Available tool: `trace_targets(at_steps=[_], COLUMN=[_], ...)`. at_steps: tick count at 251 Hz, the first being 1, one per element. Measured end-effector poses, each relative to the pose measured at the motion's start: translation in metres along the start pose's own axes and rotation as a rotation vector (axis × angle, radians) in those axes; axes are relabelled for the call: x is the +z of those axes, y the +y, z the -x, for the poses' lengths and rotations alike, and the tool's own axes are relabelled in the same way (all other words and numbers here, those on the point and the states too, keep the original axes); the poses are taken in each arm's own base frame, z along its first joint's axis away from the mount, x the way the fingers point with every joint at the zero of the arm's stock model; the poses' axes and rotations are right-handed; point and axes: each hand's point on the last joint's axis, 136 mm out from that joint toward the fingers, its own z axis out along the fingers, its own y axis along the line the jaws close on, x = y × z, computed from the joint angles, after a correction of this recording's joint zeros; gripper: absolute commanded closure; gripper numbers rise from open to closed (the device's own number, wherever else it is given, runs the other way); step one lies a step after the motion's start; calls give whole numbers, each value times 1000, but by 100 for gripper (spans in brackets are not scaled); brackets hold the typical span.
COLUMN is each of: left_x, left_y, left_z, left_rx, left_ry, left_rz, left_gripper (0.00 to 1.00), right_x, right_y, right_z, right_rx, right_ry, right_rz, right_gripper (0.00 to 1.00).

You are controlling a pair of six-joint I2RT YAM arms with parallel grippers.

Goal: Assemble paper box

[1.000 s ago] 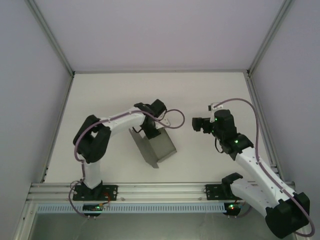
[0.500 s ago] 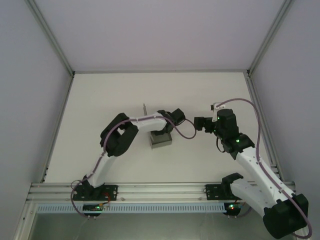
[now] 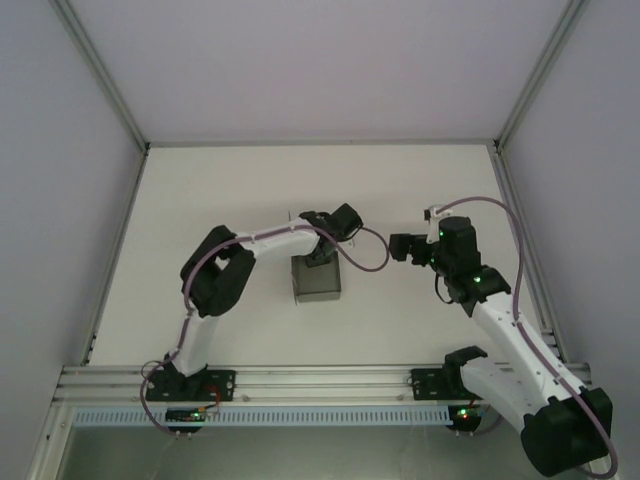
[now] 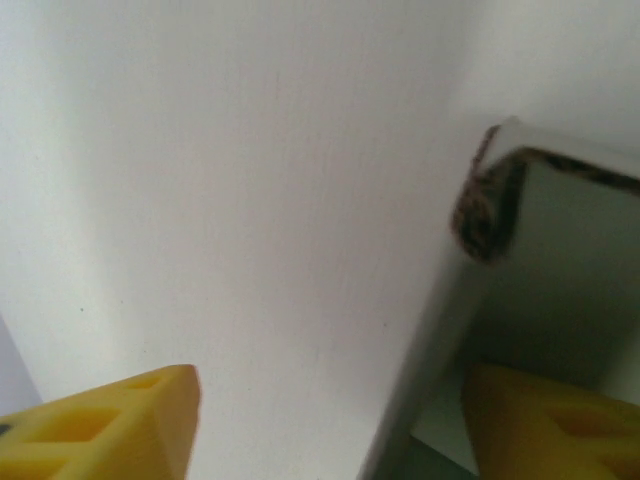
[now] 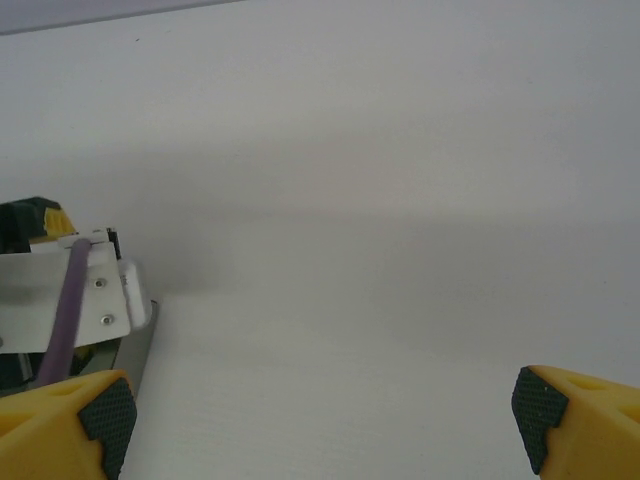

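The paper box (image 3: 316, 282) is a small grey cardboard box standing on the white table near the middle. My left gripper (image 3: 322, 252) is at the box's far edge. In the left wrist view this gripper (image 4: 330, 440) is open and straddles one thin box wall (image 4: 440, 330): one yellow finger (image 4: 130, 430) is outside, the other finger (image 4: 550, 420) is inside the box. A frayed corner (image 4: 488, 205) of the wall shows above. My right gripper (image 3: 400, 246) hangs open to the right of the box, apart from it, and this gripper (image 5: 320, 430) has nothing between its fingers.
The white table (image 3: 420, 180) is walled by white panels and aluminium posts (image 3: 525, 95). A rail (image 3: 320, 380) carrying both arm bases runs along the near edge. The left arm's purple cable (image 3: 365, 262) loops between the two grippers.
The box has gone from lying tilted and open to standing squarely as a small box. My left arm has moved to its far edge. The right gripper barely shifted.
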Motion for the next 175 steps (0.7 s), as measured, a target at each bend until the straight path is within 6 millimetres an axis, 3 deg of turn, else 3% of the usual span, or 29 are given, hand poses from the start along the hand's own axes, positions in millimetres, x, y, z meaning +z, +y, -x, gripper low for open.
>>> trace_targets(at_steps=[27,34,83,113,138,161,175], left_x=[-23,-29,-70,-104,-144,-179,-188], left_y=[12,16,46,80,125,161,174], left_z=[6,8,18,12,-8,-49,-77], left_rx=[3,0,-71,-209,-426,-673,-815], left_ry=[-69,-86,-216,-324,-449,-544,-578], left_rz=[5,7,37,61,114,168,197], left_gripper=[7,0,0,1,1,0,0], right_x=[0,-1,-3,-1,9,28,42], right_y=[0,-1,-3,-2,6,25,44], right_z=[-1,-1,-1,-2,-7,-17,-23], right_rx=[1,1,-5,-38,-98,-206,-303], right_ry=[3,4,4,10,44,116,165], right_rz=[2,2,-3,4,44,110,155], right_gripper=[1,1,1,1,1,1,1])
